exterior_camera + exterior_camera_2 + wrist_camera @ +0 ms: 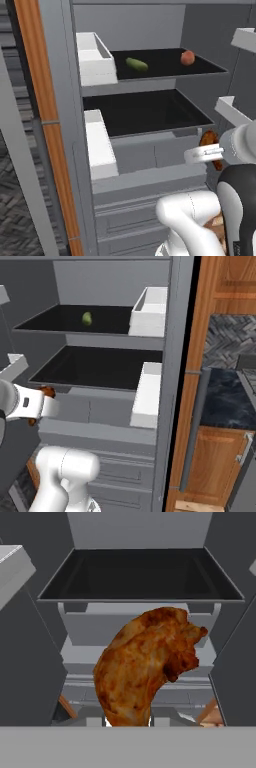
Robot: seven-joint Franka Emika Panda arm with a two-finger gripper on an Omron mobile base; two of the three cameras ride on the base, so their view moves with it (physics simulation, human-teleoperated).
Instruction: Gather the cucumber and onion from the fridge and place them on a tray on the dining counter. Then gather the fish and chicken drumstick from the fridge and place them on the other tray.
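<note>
One drumstick point(147, 664) is what I've got right up against the hand camera, and the hand point(128, 722) is pinched down narrow on its thin bone end, near the bottom of that view. From the left base camera the hand point(212, 150) sits in front of the open fridge point(150, 145) at about the height of the lower black shelf point(145, 111), with the browned meat poking out just past it.

My read on handling: it's light, lumpy and probably a bit greasy-slick, stiff along the bone but uneven, so the narrow end is the sensible place to hold. The fat end could swing if I move fast.

Its long axis runs up from the fingers and curves toward the upper right of the hand view, fat end farthest from the hand, pointing into the fridge.

Further back, on the upper shelf point(165, 62), the cucumber point(136, 64) lies flat, long axis slanting across the shelf, and the onion point(187, 57) sits well apart from it toward the right. Those should be firmer and roll easily.
</note>
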